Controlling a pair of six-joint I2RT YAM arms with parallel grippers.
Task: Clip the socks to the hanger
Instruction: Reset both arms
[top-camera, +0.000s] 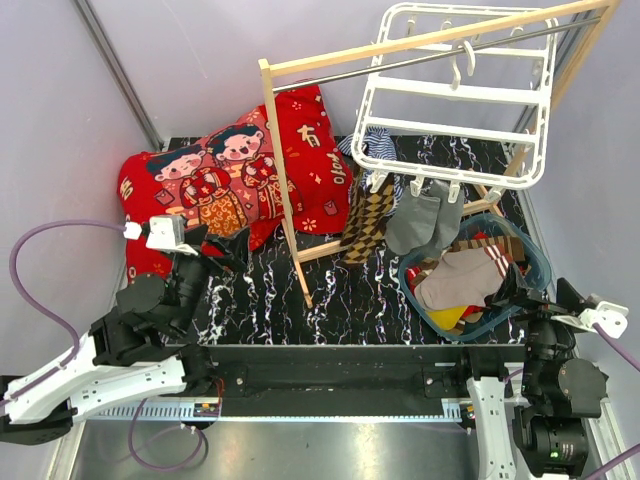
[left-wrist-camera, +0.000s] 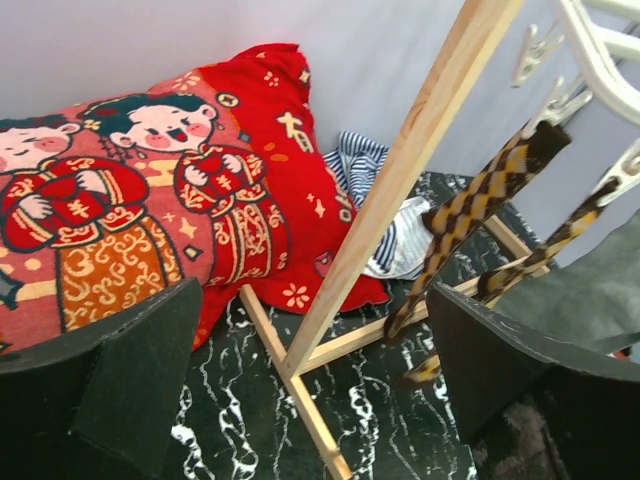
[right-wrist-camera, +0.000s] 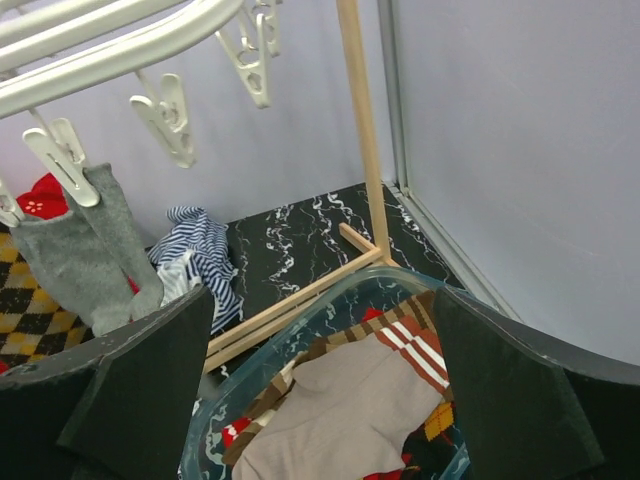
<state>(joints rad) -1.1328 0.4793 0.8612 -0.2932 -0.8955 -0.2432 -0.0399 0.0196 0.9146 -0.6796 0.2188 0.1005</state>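
The white grid hanger hangs from the rack's metal rod. Two diamond-checkered socks and two dark grey socks hang clipped from its near edge. The checkered socks also show in the left wrist view, the grey ones in the right wrist view. More socks, a tan one on top, lie in a clear tub. My left gripper is open and empty over the table left of the rack. My right gripper is open and empty over the tub's near right rim.
The light wooden pole rack stands mid-table, its foot between my left fingers' view. A red cartoon pillow lies at the back left. A blue-and-white striped cloth lies behind the rack. Grey walls close the back and sides.
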